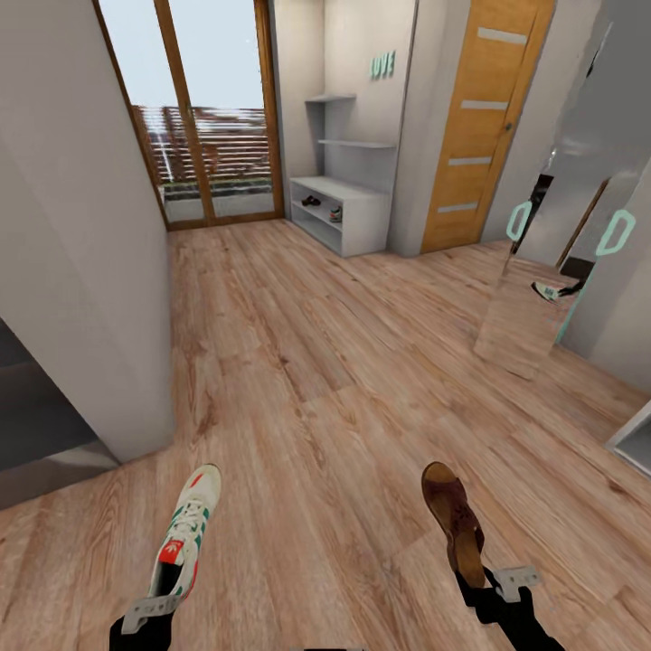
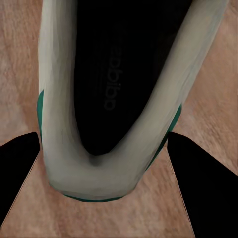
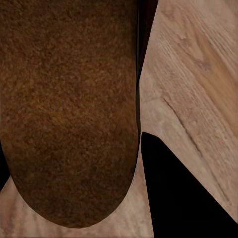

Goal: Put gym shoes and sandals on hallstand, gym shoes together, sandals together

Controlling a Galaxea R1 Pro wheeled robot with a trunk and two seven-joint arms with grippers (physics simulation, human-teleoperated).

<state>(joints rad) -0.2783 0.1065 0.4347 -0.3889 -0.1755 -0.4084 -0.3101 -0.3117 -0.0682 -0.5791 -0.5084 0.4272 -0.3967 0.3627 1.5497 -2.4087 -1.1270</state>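
Ahead of both pincers, at the far end of the corridor floor (image 1: 298,362), stands the shoe rack (image 1: 348,194), a low grey open bench with wall shelves above it; this is the relation the coming move turns on, and the rack lies well apart from either arm, slightly nearer the right arm's side. The left pincer (image 1: 161,604) holds a white sneaker (image 1: 188,529) by its heel, so the shoe's long axis runs straight out from the pincer toward the rack, toe foremost; in the left wrist view the sneaker (image 2: 89,163) sits between the two dark fingers (image 2: 208,188), its open mouth facing the camera. The right pincer (image 1: 495,588) grips a brown sandal (image 1: 455,523) by its rear end, the long axis likewise pointing away from the pincer and forward; in the right wrist view the sandal (image 3: 69,114) lies close against one dark finger (image 3: 183,193). Both shoes appear lifted clear of the planks, though this cannot be fully confirmed. The rack's lower tier already holds two small items, apparently a dark sandal (image 1: 311,201) and a sneaker (image 1: 335,214), side by side; its top surface looks bare. Judged from this, the remaining pair is being carried for placement.
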